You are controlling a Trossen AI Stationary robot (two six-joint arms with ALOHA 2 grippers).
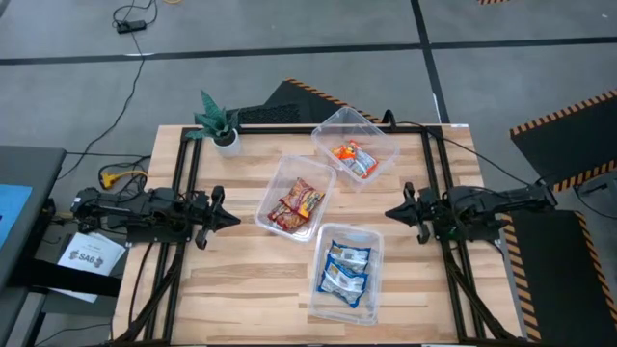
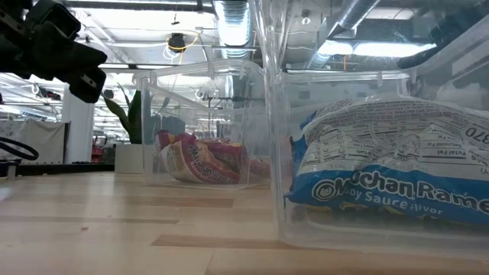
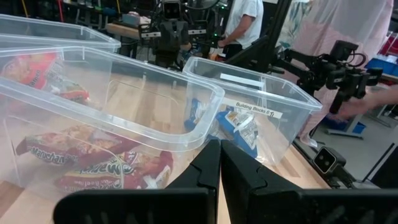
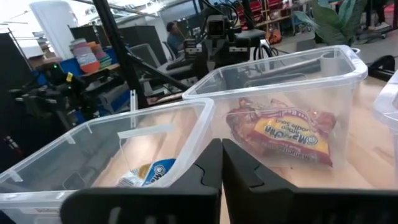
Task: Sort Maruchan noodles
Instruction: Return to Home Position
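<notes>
Three clear tubs stand on the table, each with a pair of packets lying in it. The orange-and-white packets (image 1: 354,158) are in the far tub, the dark red-and-yellow packets (image 1: 295,204) (image 3: 93,163) (image 4: 283,134) in the middle tub, the blue-and-white packets (image 1: 345,270) (image 2: 390,179) (image 3: 239,127) in the near tub. My left gripper (image 1: 231,219) (image 3: 220,163) hovers shut at the table's left side, clear of the tubs. My right gripper (image 1: 390,213) (image 4: 222,163) hovers shut at the right side, pointing at the tubs.
A small potted plant (image 1: 220,123) stands at the far left of the table. Bare wood (image 1: 241,280) lies on the near left. The arms' frames run along both table sides. People and equipment show in the room beyond.
</notes>
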